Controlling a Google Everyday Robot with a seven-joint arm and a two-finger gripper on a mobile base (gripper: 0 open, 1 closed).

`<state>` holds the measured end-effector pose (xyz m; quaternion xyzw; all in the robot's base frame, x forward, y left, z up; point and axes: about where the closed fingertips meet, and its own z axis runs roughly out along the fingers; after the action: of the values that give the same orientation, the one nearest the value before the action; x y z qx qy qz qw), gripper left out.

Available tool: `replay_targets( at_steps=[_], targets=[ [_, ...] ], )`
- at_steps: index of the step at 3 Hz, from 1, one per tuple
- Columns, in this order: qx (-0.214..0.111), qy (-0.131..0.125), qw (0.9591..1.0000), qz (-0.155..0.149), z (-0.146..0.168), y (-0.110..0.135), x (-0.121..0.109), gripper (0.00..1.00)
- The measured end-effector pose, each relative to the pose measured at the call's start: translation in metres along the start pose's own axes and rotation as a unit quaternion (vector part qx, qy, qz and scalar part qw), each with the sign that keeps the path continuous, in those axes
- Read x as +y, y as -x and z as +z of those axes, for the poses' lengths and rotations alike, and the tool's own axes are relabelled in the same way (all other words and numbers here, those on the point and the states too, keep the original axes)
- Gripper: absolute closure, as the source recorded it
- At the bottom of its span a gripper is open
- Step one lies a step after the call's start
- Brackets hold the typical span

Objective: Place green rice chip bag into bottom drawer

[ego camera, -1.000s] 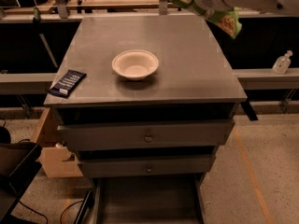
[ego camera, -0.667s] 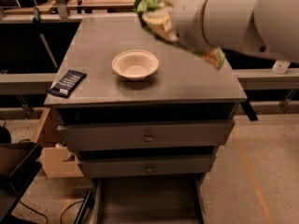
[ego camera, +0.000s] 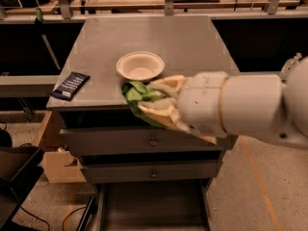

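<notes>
The green rice chip bag (ego camera: pixel 137 95) is crumpled and hangs in the air at the cabinet's front edge, just in front of the top drawer front. My gripper (ego camera: pixel 161 104) is shut on it; the thick white arm (ego camera: pixel 240 109) reaches in from the right and leaves most of the fingers in view. The bottom drawer (ego camera: pixel 154 205) is pulled open low in the view, a shallow grey tray right under the bag, with nothing seen in it.
A white bowl (ego camera: pixel 140 65) stands on the grey cabinet top (ego camera: pixel 192 40), just behind the bag. A dark navy packet (ego camera: pixel 70 85) lies at the top's left front corner. Two shut drawer fronts with knobs (ego camera: pixel 153 141) sit above the open tray. A cardboard box (ego camera: pixel 53 155) stands at the left.
The arm has swung from the far right corner of the cabinet top, forward and down, carrying the green bag to the front edge above the open drawer.
</notes>
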<state>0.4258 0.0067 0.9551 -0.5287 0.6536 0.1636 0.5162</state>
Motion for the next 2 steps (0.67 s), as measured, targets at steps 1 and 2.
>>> replay_targets(
  at_steps=[1,2],
  targets=[
    [0.021,0.008,0.995,0.097,-0.07,-0.081,0.026,1.0],
    [0.053,-0.016,0.9824,0.178,-0.117,-0.156,0.025,1.0]
  ],
)
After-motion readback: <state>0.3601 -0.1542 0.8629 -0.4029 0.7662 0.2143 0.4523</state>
